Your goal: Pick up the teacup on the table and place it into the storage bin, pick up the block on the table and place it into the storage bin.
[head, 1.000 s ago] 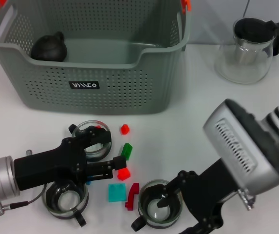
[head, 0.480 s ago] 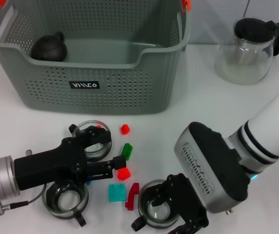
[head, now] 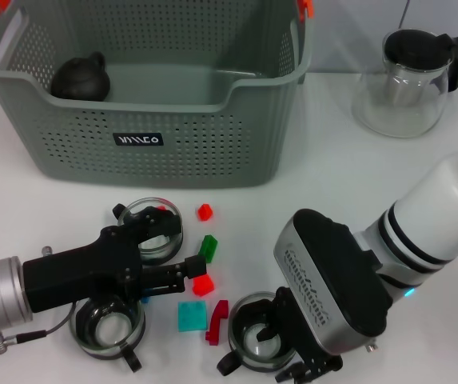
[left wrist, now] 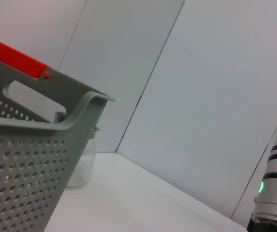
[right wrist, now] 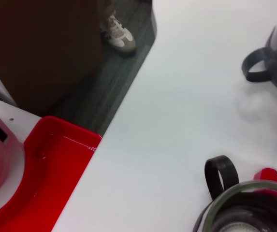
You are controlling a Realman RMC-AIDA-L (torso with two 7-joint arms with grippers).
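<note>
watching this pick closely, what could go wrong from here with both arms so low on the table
The right gripper sits at the nearest teacup, with the dark red block and teal block right beside it; lifting may knock them. The left gripper, beside the red block, is near two more teacups and could nudge them.

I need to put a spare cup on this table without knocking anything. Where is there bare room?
Free: the white tabletop between the storage bin and the glass pitcher, above the right gripper. Crowded: the strip in front of the bin, where three glass teacups and small blocks lie around the left gripper.
</note>
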